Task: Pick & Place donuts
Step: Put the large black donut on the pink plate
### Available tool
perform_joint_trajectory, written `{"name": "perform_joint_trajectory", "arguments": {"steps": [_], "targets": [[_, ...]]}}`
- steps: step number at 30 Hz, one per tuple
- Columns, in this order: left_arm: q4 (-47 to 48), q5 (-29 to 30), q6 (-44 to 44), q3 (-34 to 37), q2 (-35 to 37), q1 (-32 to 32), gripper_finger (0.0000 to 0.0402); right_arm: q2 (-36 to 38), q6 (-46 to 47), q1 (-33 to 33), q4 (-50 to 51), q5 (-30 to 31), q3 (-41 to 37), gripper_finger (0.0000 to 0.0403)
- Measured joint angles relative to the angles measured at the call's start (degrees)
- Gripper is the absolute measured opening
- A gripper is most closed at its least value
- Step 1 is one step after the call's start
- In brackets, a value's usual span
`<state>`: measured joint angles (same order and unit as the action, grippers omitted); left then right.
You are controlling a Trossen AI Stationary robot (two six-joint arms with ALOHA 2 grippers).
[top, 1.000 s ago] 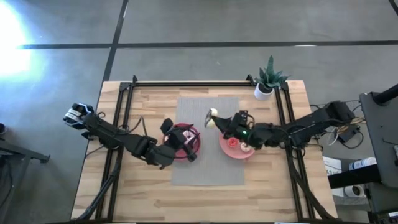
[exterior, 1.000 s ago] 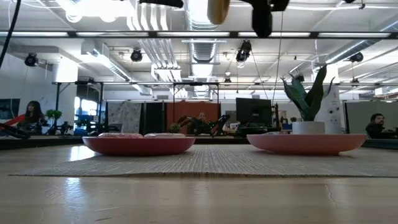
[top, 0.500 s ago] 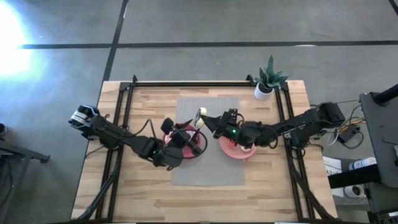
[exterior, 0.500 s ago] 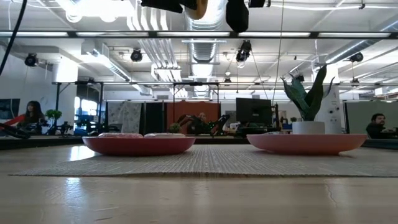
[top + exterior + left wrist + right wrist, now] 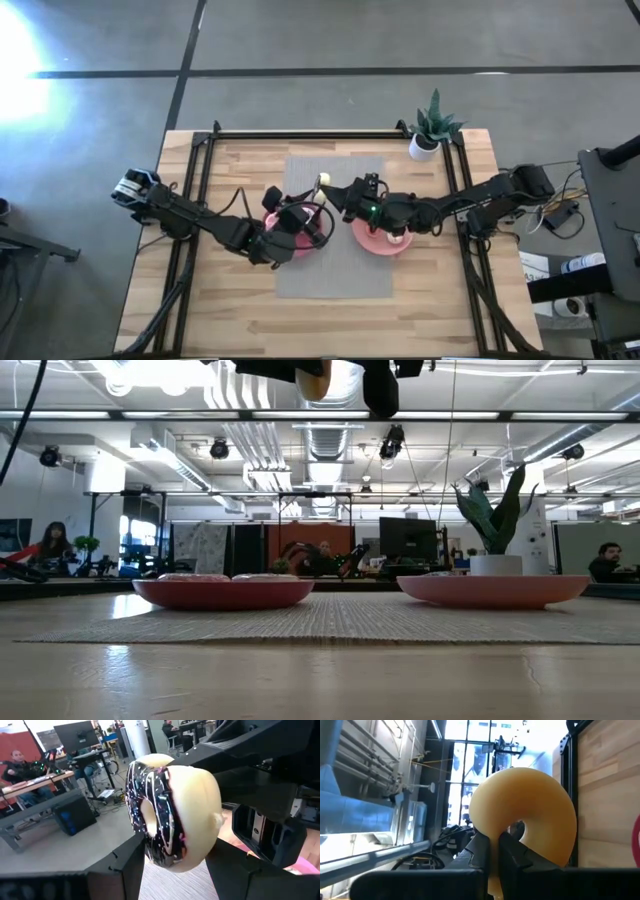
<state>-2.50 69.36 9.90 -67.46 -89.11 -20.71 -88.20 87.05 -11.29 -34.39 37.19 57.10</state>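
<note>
A donut (image 5: 172, 815) with a cream body and chocolate icing hangs high over the table near the left pink plate (image 5: 300, 247), and shows small from above (image 5: 322, 182). My right gripper (image 5: 334, 188) is shut on it. My left gripper (image 5: 175, 867) is open, with one finger on each side of the donut; I cannot tell whether they touch it. Low donuts (image 5: 195, 576) lie on the left plate (image 5: 224, 593). Another donut (image 5: 397, 238) lies on the right plate (image 5: 385, 247). My right gripper pinches the donut's ring at its edge (image 5: 495, 832) between its two fingers (image 5: 481, 851), which come level from the table's right side. The plain underside faces my right wrist. The donut stands on edge, lifted well clear of plates and table.
A grey mat (image 5: 335, 275) lies under both plates. A potted plant (image 5: 432, 130) stands at the far right corner. Black frame rails (image 5: 195, 190) run along the table's left, right and far sides. People sit at desks in the room beyond.
My right gripper has carried the donut toward the table's left, from beside the right plate to the far rim of the left plate, then stopped. My left gripper has moved a little toward the donut, and its fingers now stand around it.
</note>
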Motion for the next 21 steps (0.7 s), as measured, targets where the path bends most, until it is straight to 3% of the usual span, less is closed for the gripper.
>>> {"name": "perform_joint_trajectory", "arguments": {"steps": [5,13,17,21], "targets": [[0.1,-0.3,-3.0,-0.4,0.0,0.0,0.0133,0.0,-1.0,0.0,1.2,-1.4,0.0,0.0022],[1.2,-0.2,-4.3,-0.7,0.0,0.0,0.0022,2.1,-10.5,1.0,3.8,-9.2,-0.1,0.0098],[4.8,0.0,-5.1,-0.7,0.0,0.0,0.0008,6.9,-15.7,1.7,17.4,-16.5,-0.1,0.0137],[12.2,1.5,-3.9,-0.8,0.6,0.1,0.0011,14.2,-21.4,1.6,35.5,-18.3,-0.3,0.0164]]}}
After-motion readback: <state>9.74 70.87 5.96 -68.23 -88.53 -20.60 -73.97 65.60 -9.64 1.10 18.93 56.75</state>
